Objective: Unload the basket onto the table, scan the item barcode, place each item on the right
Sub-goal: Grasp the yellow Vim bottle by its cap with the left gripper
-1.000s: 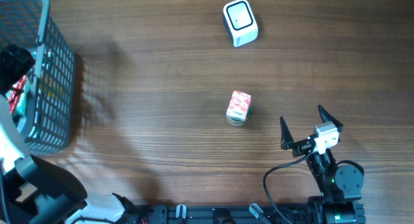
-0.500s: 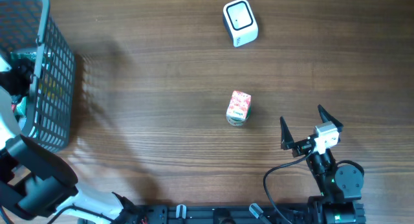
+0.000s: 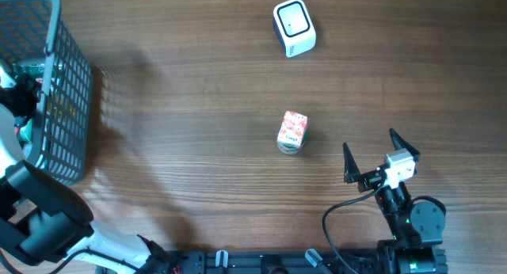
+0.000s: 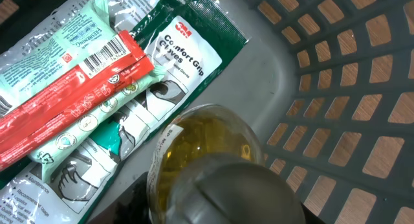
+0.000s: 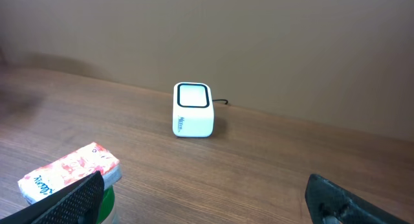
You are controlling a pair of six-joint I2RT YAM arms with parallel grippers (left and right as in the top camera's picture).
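Jar [image 4: 213, 159] sits between the left fingers [image 3: 22, 98], inside the basket [image 4: 336, 75].

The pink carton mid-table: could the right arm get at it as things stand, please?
Probably yes: the right claw stands open near the pink carton, with only bare table between them.

the right arm [image 3: 424, 218] is built of black rounded housings, one marked by a small green light. a white boxy camera module [image 3: 401, 165] is mounted behind the black, pointed fingers [image 3: 348, 161] of the right gripper [image 3: 368, 141]. a thin black cable [image 3: 326, 220] is looped beside it. the left arm [image 3: 43, 222] is clad in black and white shells.
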